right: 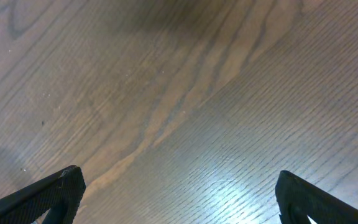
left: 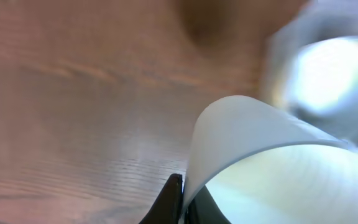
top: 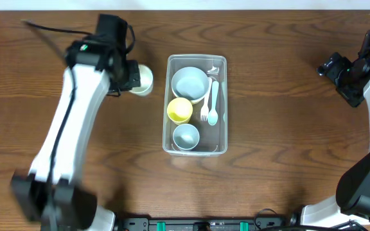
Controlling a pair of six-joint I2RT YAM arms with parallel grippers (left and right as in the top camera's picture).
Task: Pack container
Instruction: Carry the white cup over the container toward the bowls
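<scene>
The left claw (top: 135, 77) is closed on the wall of a pale cup (top: 144, 80). In the left wrist view one dark finger (left: 173, 198) lies against the outside of the cup's thin rim, and a second dark shape sits just inside it, so the wall is pinched between the two (this view is badly blurred, and little more can be read from it). The cup stands upright at the claw's tip above the brown wooden table (top: 268, 160); its base hangs well clear of the wood.

The container (top: 222, 138) lies to the right of this claw, just past the cup and apart from it, with its long sides running away from the arm bases. Inside it a grey-blue bowl (top: 190, 82) fills the far end; a yellow cup (top: 179, 110) sits in the middle against the wall nearer the left claw; a smaller grey-blue cup (top: 185, 136) sits at the near end. A white fork (top: 205, 106) and a pale blue spoon (top: 214, 106) lie side by side along the wall farther from that claw.

The right claw (top: 329, 67) is spread wide and grips nothing; in the right wrist view its two dark fingers (right: 48, 196) stand at the lower corners with only bare wood grain between them. The container is well away to this claw's left.
</scene>
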